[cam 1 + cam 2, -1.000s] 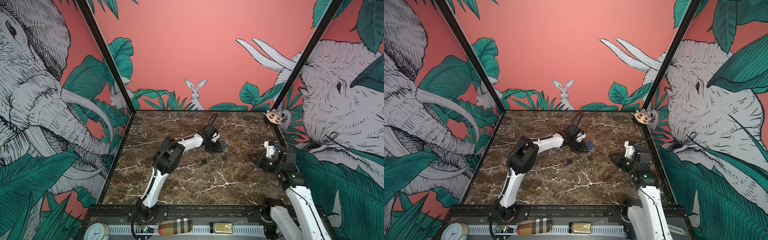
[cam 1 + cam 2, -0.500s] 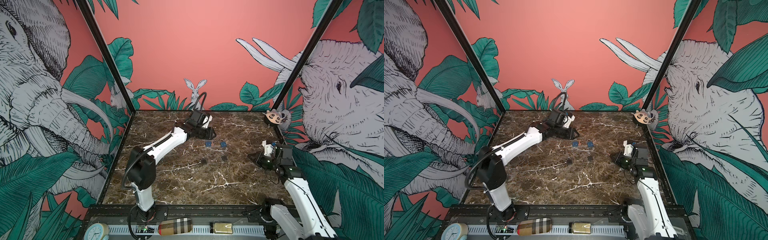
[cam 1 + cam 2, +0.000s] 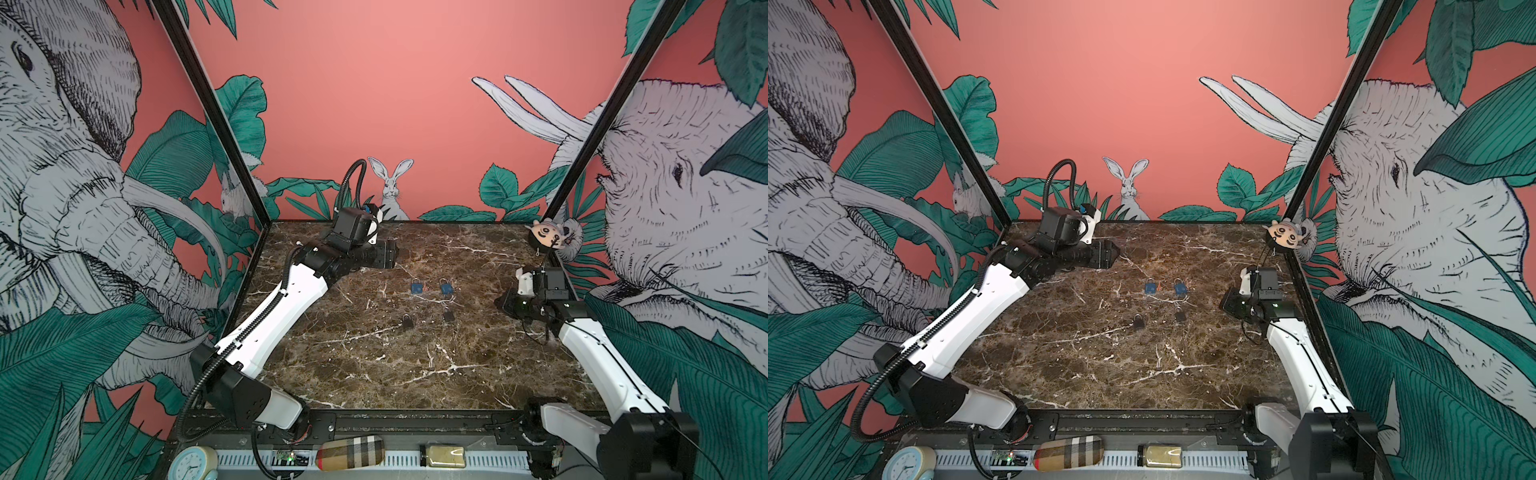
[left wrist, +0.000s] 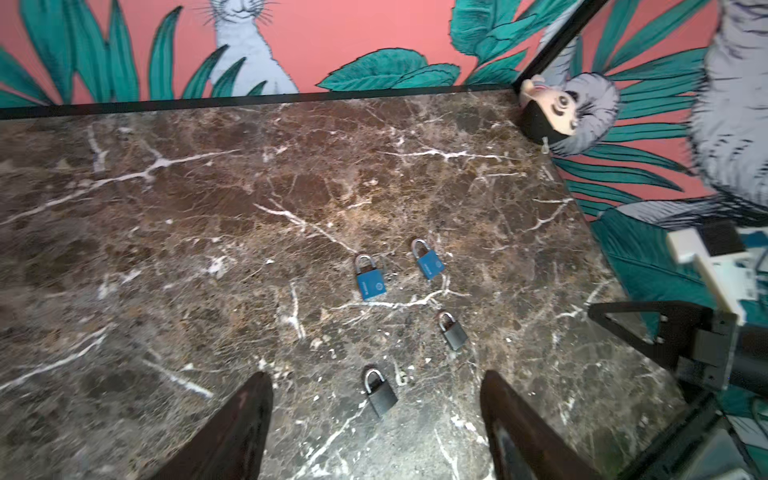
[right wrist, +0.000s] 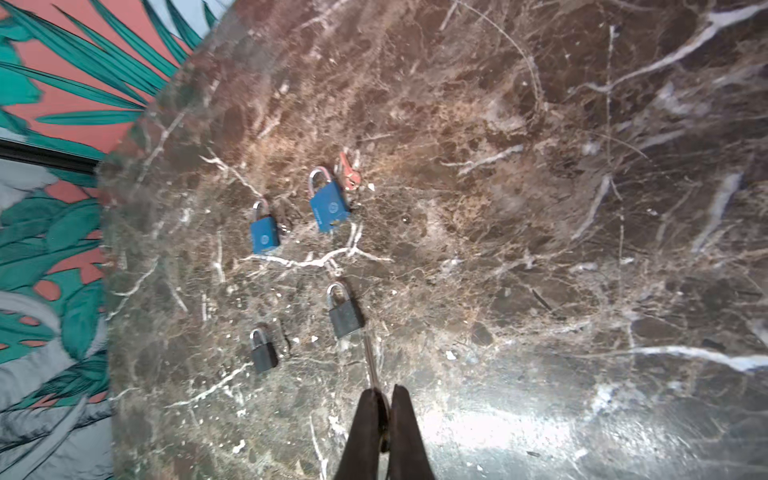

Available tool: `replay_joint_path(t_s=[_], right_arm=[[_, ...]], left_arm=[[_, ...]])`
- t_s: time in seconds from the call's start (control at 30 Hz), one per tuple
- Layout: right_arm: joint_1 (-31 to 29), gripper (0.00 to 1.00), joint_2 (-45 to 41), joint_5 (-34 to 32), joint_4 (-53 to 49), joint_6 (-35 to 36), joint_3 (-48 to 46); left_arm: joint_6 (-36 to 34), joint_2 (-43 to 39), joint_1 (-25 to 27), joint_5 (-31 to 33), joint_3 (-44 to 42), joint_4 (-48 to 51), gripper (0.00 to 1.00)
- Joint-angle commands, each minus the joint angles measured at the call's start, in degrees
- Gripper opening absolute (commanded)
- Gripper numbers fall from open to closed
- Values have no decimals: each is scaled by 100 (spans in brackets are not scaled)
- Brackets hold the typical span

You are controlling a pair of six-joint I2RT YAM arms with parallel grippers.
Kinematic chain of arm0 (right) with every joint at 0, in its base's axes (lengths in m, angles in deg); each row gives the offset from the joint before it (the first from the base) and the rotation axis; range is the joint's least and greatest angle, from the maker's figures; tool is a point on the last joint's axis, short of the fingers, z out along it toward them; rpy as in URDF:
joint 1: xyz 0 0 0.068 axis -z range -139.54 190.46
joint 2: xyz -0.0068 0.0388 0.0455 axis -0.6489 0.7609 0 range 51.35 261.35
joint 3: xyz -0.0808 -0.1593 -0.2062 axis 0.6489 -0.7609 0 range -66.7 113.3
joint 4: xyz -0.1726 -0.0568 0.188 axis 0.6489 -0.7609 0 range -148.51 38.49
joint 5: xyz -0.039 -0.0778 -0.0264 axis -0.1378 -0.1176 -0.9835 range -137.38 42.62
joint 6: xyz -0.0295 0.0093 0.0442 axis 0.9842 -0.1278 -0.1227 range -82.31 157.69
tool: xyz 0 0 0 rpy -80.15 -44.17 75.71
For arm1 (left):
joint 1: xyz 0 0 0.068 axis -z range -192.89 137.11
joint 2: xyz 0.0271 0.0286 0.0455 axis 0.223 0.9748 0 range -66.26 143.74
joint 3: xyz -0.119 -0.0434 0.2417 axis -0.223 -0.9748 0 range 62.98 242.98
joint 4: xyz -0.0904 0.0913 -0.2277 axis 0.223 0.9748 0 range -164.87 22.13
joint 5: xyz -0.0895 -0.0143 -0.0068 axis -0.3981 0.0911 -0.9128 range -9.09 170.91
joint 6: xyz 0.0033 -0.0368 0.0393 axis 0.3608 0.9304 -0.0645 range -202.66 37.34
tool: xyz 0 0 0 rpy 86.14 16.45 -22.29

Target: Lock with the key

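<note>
- The left arm (image 3: 274, 320) reaches from the front left corner towards the back of the table (image 3: 374, 374).
- The left pincer (image 3: 384, 259) hangs near the back left part of the table and points right. It is released: in the left wrist view its two dark fingers (image 4: 245, 424) stand wide apart with nothing between them but the table below.
- The left blue padlock (image 3: 417, 286) lies flat near the middle of the table, well apart from the left pincer.
- A red key (image 5: 349, 172) lies just beside this padlock's shackle, on its right in both top views.
- The left dark padlock (image 3: 407, 321) lies nearer the front, with bare table between it and the blue one.
- The right blue padlock (image 3: 446, 287) lies level with the left blue one, and the two are near each other but not touching.
- The right dark padlock (image 3: 448, 313) lies just in front of it.
- Whether any shackle is latched is too small to tell.
- The right pincer (image 5: 384, 392) sits by the right edge of the table and is clenched on a key (image 5: 371, 361). The thin blade sticks out past the fingertips.
- In the right wrist view the blade points towards the right dark padlock. In both top views the pincer is apart from all four padlocks.
- A soft toy (image 3: 548, 237) with a cartoon face sits at the back right corner.
</note>
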Motion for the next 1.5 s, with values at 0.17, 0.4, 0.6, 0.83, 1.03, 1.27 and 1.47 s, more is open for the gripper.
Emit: replay_joint_path(t_s=[0.17, 0.4, 0.6, 0.83, 1.03, 1.27, 1.47], right_arm=[[-676, 0, 892, -1079, -352, 368, 613], [-928, 0, 1457, -716, 370, 142, 381], [-1066, 0, 1662, -745, 689, -92, 229], [-1240, 0, 2088, -774, 968, -208, 243], [-1327, 0, 2368, -760, 1370, -414, 165], [-1451, 0, 2693, -724, 1641, -552, 154], [-1504, 1, 2727, -768, 1816, -659, 68]], left_arm=[[200, -649, -62, 1515, -633, 437, 99], [493, -1092, -64, 2079, -1344, 336, 99], [697, -1602, -67, 2529, -2070, 53, 99], [713, -1873, -65, 2474, -2622, -153, 99], [734, -1956, -66, 2519, -2802, -150, 99], [724, -2054, -73, 2371, -2979, -279, 99], [792, -2097, -71, 2202, -3155, -447, 99]])
